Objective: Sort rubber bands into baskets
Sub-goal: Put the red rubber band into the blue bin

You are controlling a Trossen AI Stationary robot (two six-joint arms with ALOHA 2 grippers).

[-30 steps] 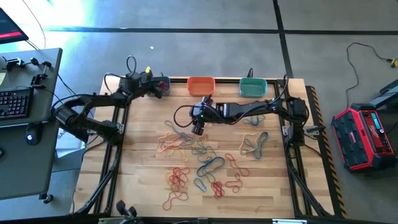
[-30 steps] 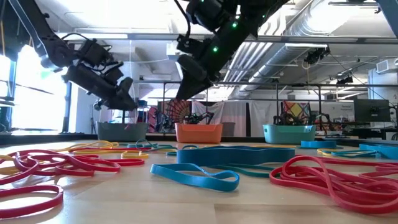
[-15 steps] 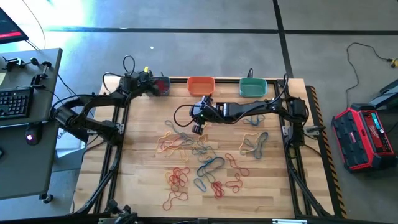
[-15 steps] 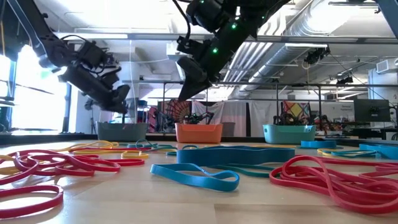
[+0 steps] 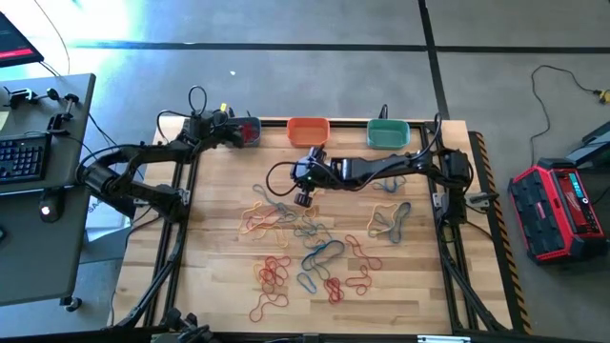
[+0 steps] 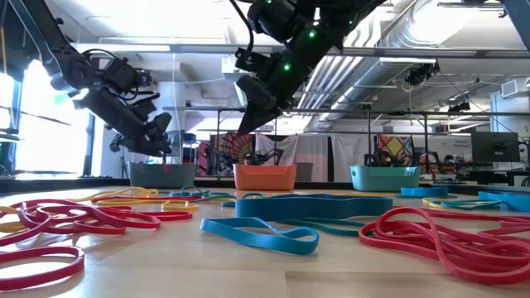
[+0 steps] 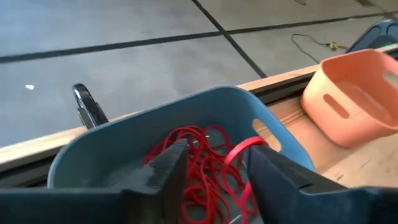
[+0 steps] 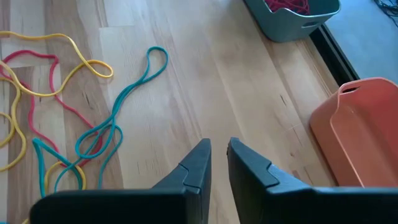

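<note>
Arms reach from opposite sides of the wooden bench (image 5: 219, 286). The left arm stretches to the far left corner, its left pincer (image 7: 211, 171) tilted down over the grey-blue basket (image 7: 112, 146). Its fingers (image 7: 168, 174) stand spread, with a heap of red rubber bands (image 7: 208, 162) showing between them inside that basket; nothing is pinched. The right arm extends across the middle of the bench, bent at the wrist, so the right pincer (image 8: 214, 165) points down at bare wood near the orange basket (image 8: 360, 134). Its fingers are nearly pressed together with only a slim gap, and nothing shows between them.

From above, the three baskets line the far edge: grey-blue, orange, then the teal-green basket (image 5: 388, 133). Loose rubber bands (image 5: 305, 252) in red, yellow and teal lie scattered over the middle and near part of the bench.

From bench height, both pincers hang clear above the surface, the left pincer just over the grey-blue basket's rim. The right wrist view shows a teal band (image 8: 124, 99) and yellow band (image 8: 56, 68) tangled near the right pincer, apart from it.
</note>
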